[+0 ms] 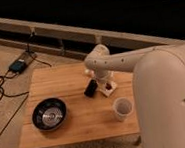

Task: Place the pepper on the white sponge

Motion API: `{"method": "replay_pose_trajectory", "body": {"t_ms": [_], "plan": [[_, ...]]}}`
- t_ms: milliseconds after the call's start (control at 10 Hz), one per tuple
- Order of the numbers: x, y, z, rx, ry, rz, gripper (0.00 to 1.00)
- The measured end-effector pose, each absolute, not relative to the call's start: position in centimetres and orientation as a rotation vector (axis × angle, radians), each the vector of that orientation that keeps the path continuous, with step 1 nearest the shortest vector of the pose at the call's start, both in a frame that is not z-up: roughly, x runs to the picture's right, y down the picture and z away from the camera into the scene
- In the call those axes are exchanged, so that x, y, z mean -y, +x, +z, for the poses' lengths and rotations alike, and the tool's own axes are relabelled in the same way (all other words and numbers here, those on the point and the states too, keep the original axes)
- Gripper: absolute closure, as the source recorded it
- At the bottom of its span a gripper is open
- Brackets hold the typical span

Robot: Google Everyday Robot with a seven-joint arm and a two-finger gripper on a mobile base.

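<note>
My gripper (105,82) hangs from the white arm over the middle-right of the wooden table (67,126), pointing down and shut. Right beneath it lies the white sponge (111,88), a small pale block partly hidden by the gripper. The pepper (108,87) shows as a tiny red spot at the gripper's tip, on or just above the sponge. I cannot tell whether the fingers hold it.
A black phone-like slab (90,88) lies just left of the gripper. A black bowl (49,114) sits at the front left of the table, and a white translucent cup (122,108) at the front right. My bulky arm body fills the right side. Cables and a box (18,65) lie on the floor to the left.
</note>
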State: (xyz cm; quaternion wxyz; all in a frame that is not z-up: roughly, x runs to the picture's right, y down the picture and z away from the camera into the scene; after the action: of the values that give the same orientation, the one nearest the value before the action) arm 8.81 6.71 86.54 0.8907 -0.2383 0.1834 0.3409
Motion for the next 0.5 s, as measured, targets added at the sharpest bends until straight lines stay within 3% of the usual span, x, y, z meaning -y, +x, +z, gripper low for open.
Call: {"method": "replay_pose_trajectory", "body": {"t_ms": [500], "plan": [[-7.1, 10.4, 88.0, -0.393, -0.495, 0.714, 1.0]]}}
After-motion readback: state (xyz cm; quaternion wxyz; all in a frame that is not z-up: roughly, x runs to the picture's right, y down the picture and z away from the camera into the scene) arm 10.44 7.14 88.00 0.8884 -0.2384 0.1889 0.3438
